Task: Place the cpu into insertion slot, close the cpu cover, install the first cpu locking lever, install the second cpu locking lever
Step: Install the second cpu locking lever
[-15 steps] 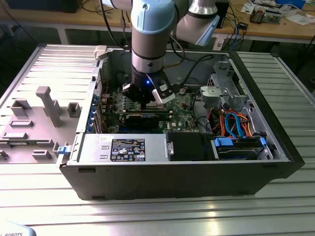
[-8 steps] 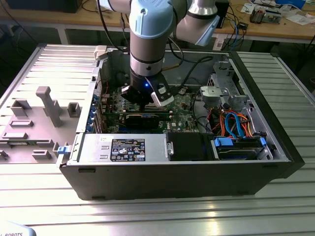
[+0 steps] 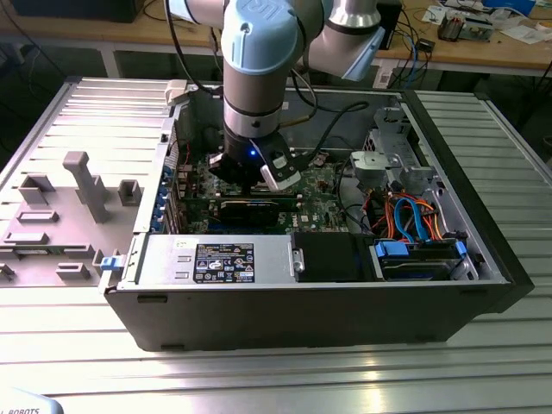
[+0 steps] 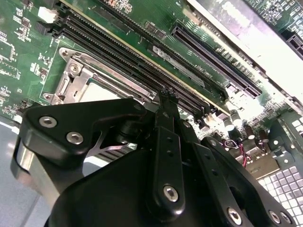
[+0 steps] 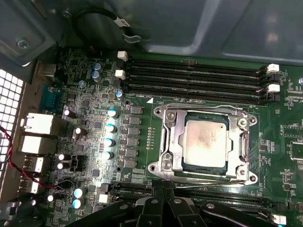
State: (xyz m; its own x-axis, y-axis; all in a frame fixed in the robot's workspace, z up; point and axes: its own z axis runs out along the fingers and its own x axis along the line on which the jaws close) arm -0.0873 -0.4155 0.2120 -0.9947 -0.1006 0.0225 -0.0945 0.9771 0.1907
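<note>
While the black gripper (image 5: pixel 163 196), fingers pressed together, is hovering beside the silver-rimmed square insertion slot (image 5: pixel 166 163), the dull silver cpu (image 5: pixel 204 143) is sitting inside it, under the thin silver cpu cover (image 5: pixel 244 142).

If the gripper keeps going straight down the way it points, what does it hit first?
Probably the black memory slots right beside the cpu cover, not the cpu itself. The gripper tips sit over that socket edge; depth is unclear.

- Arm (image 3: pixel 259 52): pale blue joint caps on silver tube sections.
- Black cables (image 3: pixel 323 125) run along it.
- Blue light at the wrist (image 3: pixel 251 155).
- Gripper (image 4: pixel 166 101): black links, silver screws.
</note>
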